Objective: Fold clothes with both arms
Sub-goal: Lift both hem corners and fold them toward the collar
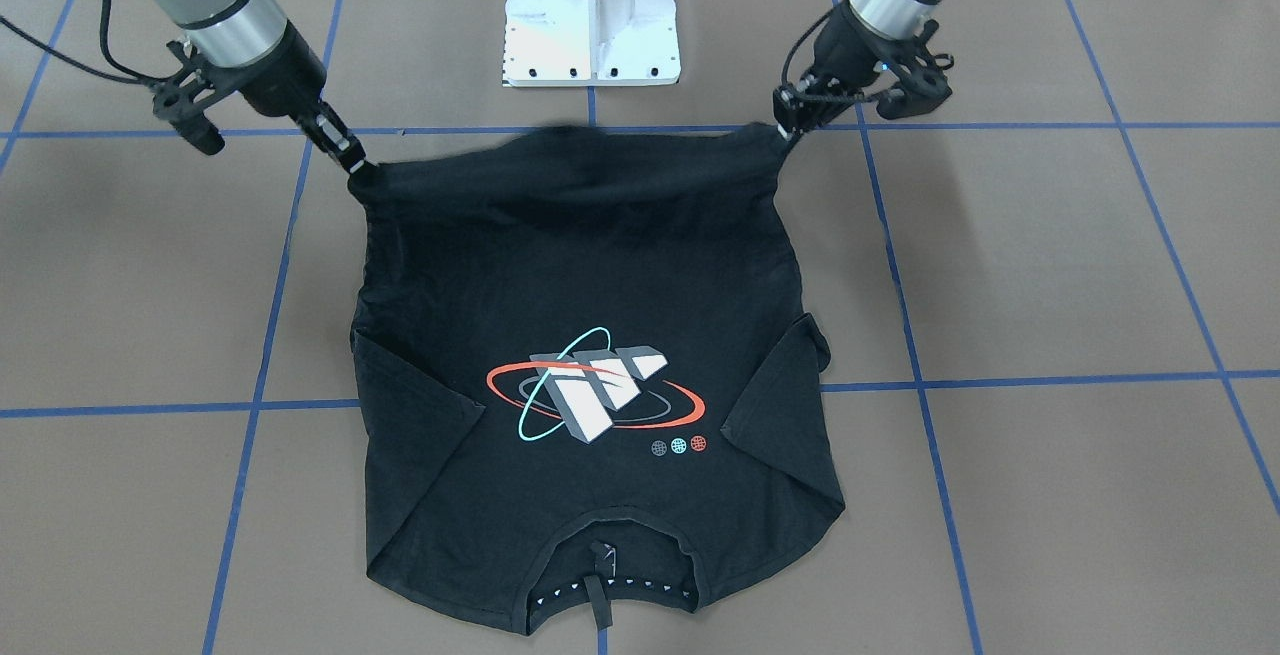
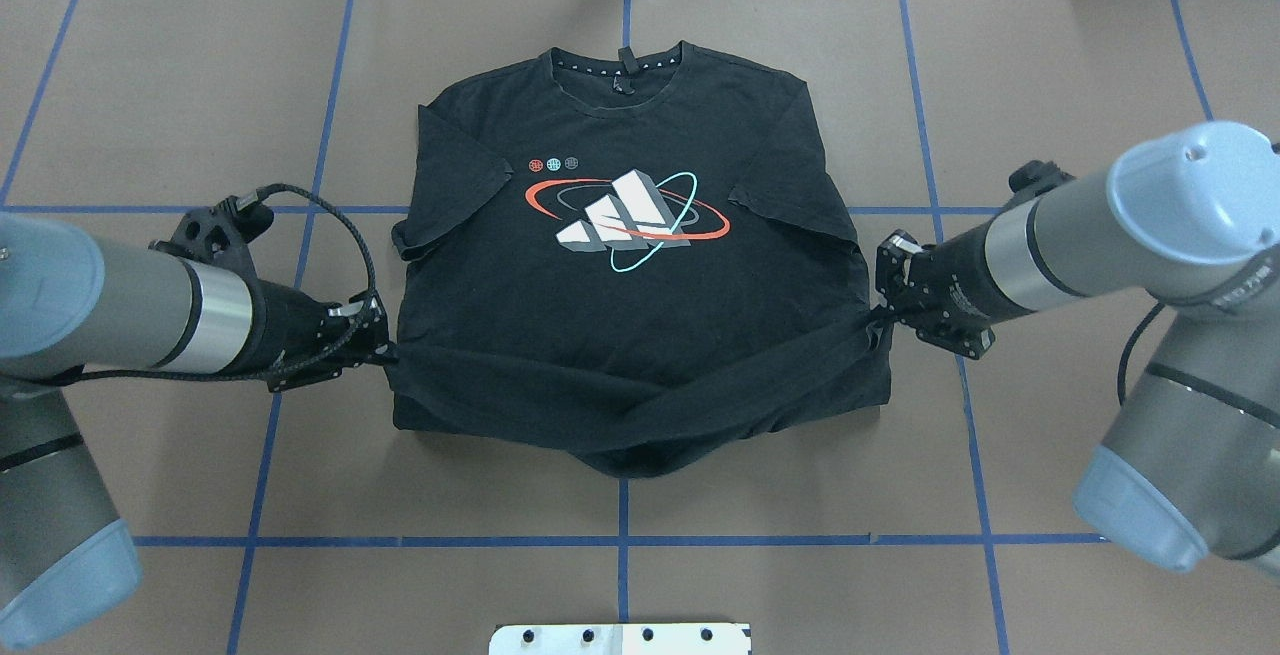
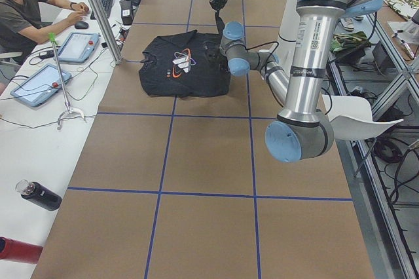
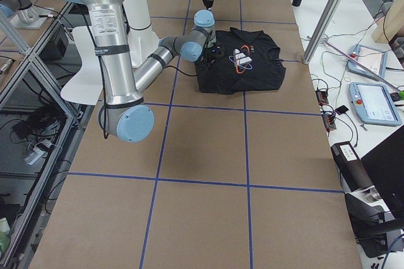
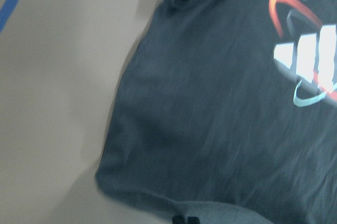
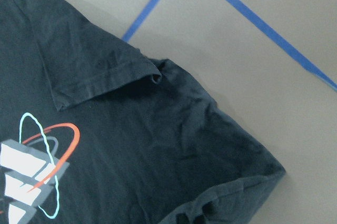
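Fabric runs between both grippers in the front-facing view. The black T-shirt (image 1: 600, 265) lies graphic-up on the brown table (image 1: 1050, 285), collar toward the camera and sleeves turned inward. The left gripper (image 1: 787, 130), on this view's right, is pinched closed on one hem corner. The right gripper (image 1: 355, 165) is pinched closed on the other, and the hem is near the white base plate (image 1: 592, 45).

Overhead, the left gripper (image 2: 385, 353) and right gripper (image 2: 878, 313) each clamp a hem corner. The hem sags between them, below the ringed graphic (image 2: 625, 220).

In the exterior left view, the T-shirt (image 3: 163, 76) lies far up the table, beyond the near left arm (image 3: 308, 63).

In the exterior right view, the T-shirt (image 4: 227, 79) lies just past the near right arm (image 4: 113, 48).

The left wrist view shows blurred black fabric (image 5: 210, 129).

The right wrist view shows an inward-folded sleeve (image 6: 95, 71) near a blue tape line (image 6: 253, 21).
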